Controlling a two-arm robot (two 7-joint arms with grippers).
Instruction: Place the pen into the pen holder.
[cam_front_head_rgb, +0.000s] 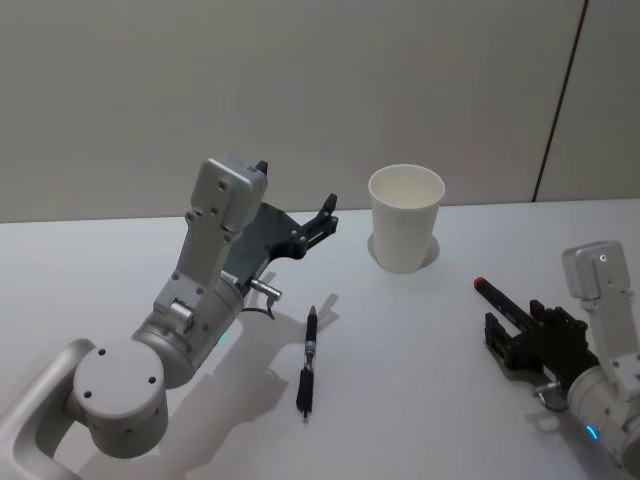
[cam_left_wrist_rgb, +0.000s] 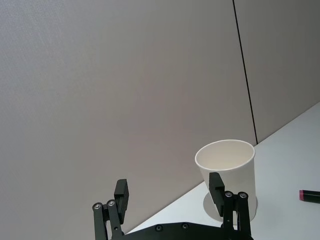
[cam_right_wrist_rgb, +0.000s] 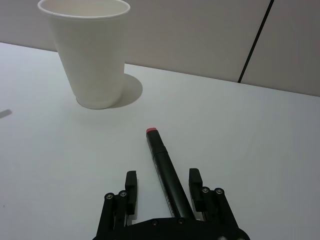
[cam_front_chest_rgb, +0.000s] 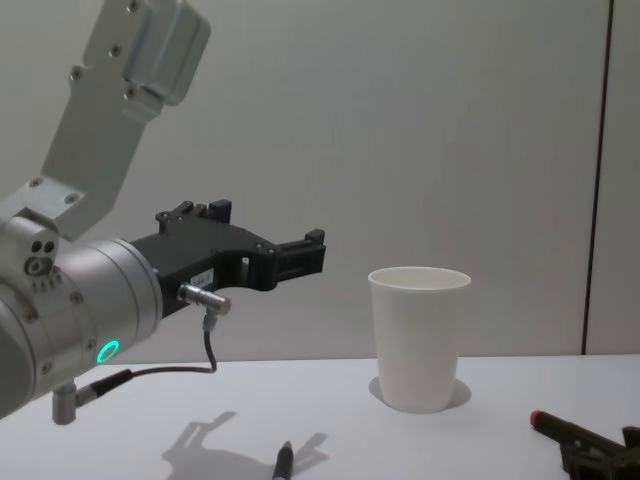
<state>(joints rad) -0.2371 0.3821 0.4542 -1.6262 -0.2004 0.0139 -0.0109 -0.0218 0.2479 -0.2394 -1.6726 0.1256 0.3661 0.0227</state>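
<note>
While looking along the right gripper (cam_right_wrist_rgb: 163, 174), saw a red-tipped pen (cam_right_wrist_rgb: 157, 150) lying between its two fingers (cam_right_wrist_rgb: 131, 181), with a gap on either side of the barrel: partly open and closing, pinching nothing. Ran lengthwise straight out from that gripper's palm, red end foremost and pointing away from the wrist. Aimed a little to one side of the pen holder (cam_right_wrist_rgb: 92, 55). Sat low at the white table (cam_right_wrist_rgb: 260, 150), red end well short of the holder and apart from it.

Counted a second pen, a black pen (cam_front_head_rgb: 309, 362), flat on the table, below the left gripper (cam_left_wrist_rgb: 169, 189) and back toward the robot from it. Lay with its long axis running near to far, the far end leaning slightly toward the holder. Could not tell the writing end from the other. Touched neither gripper.

Counted one pen holder, a plain white paper cup with a rolled rim. Stood upright on the table, mouth upward, ahead of the left gripper's fingertips and clear of them. Stood farther out from the right gripper, beyond the red end and off toward the robot's left.

Found the left gripper raised in the air above the table, a little higher than the holder's rim. Pointed toward the holder, fingers held well apart and grasping nothing.

Made the tally two pens, one holder and two grippers.
</note>
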